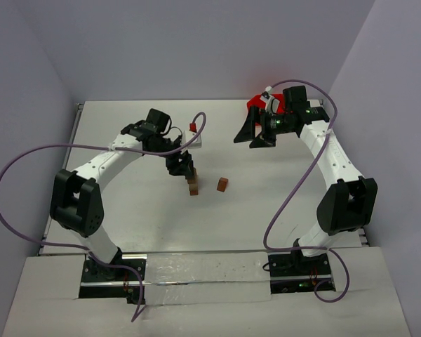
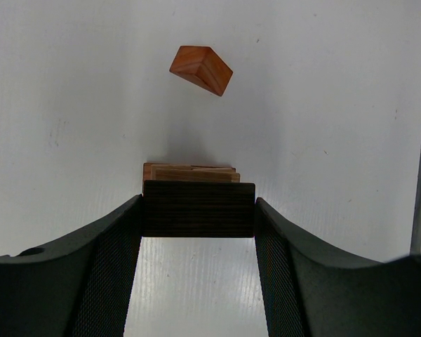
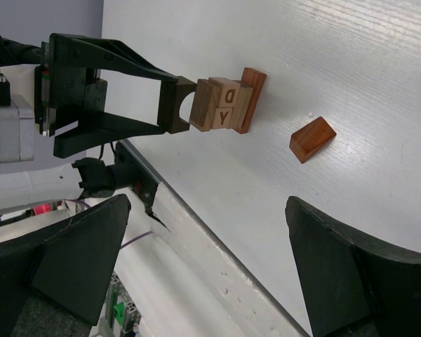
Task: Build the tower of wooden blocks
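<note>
The white worktop [image 1: 126,225] sat between plain pale-violet walls [image 1: 196,42], with a red bin [image 1: 256,105] at its far right. I could read "D" and "Y" on two cubes of the tower [image 3: 228,104], which stood mid-worktop. My left fingers [image 2: 112,253] were closed on a dark arch block [image 3: 175,105] resting against the tower's top. A loose reddish-brown block [image 3: 312,138] lay near the tower. My right fingers [image 3: 63,246] were spread wide, holding nothing

Arch block [image 3: 177,105] in left claw [image 2: 198,207], apparently atop tower [image 3: 228,104], loose block [image 1: 223,184] to its right
</note>
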Tool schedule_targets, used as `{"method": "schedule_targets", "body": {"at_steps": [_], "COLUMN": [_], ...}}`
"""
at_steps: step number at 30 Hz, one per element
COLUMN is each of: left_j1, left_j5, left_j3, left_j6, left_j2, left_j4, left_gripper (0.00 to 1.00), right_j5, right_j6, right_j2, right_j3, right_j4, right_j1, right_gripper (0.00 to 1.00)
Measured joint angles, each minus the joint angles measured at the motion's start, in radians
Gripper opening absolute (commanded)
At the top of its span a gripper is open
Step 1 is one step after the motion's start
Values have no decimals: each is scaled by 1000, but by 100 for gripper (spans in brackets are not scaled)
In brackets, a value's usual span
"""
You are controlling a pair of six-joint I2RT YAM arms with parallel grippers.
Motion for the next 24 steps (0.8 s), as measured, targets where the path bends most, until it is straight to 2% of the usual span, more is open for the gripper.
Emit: {"method": "schedule_targets", "body": {"at_steps": [24], "left_j1": [0], "left_j5": [21], "left_j3": [9], "left_j6": [8], "left_j2": [36], "left_j4": [-14], "left_gripper": [24], "right_j5": [1], "right_j6": [0], "right_j2": [0], "right_j3": [0], "right_j4": [0], "right_j1": [9], "right_gripper": [100]}}
